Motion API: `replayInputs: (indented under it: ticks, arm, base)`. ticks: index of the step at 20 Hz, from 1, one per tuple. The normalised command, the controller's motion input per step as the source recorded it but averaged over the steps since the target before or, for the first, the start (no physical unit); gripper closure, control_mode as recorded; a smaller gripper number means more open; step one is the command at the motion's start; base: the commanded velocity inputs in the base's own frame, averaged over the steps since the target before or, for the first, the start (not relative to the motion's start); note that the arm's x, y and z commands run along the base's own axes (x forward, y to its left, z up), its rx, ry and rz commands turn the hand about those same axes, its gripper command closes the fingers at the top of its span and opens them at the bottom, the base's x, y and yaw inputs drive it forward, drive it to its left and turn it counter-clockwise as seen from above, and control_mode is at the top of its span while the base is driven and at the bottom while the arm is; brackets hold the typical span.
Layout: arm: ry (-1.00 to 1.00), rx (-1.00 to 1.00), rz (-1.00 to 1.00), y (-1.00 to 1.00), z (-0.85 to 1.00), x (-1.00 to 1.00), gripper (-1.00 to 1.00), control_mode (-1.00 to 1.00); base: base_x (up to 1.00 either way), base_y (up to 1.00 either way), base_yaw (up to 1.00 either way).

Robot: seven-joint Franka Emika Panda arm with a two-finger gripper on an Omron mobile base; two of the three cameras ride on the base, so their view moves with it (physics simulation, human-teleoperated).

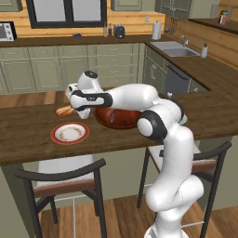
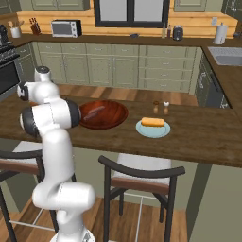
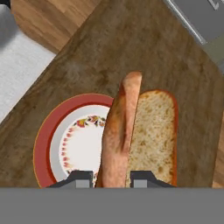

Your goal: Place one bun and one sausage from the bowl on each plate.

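1. Gripper [image 3: 111,178]: fingers clamped on the tan-brown bun [image 3: 140,131], elongated, split, crumb face porous.
2. Bun is raised over the red-rimmed plate [image 3: 52,144], round, floral-speckled centre.
3. Glossy wooden bowl [image 1: 116,118] just beside that plate.

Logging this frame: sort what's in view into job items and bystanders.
Job:
- tan bun, gripped by the end effector
- red-rimmed plate
- brown bowl
- blue plate carrying a yellow bun

Bystanders:
- shakers
- microwave
- paper towel roll
- chairs
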Motion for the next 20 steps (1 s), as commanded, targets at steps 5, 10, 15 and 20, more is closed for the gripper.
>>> replayInputs:
  ticks: [5, 10, 15, 20]
  arm:
    - [0.0, -0.21, 0.06, 0.34, -0.05, 0.1, 1.0, -1.0]
    - [-0.06, -0.16, 0.01, 0.39, -0.15, 0.05, 1.0, -1.0]
    - [-0.08, -0.01, 0.01, 0.16, -0.15, 0.0, 1.0, -1.0]
    - [-0.04, 0.02, 0.02, 0.0, -0.24, 0.0, 1.0, -1.0]
  base:
    - [0.0, 0.0, 0.0]
    - [0.0, 0.0, 0.0]
    - [0.0, 0.0, 0.0]
    - [0.0, 0.0, 0.0]
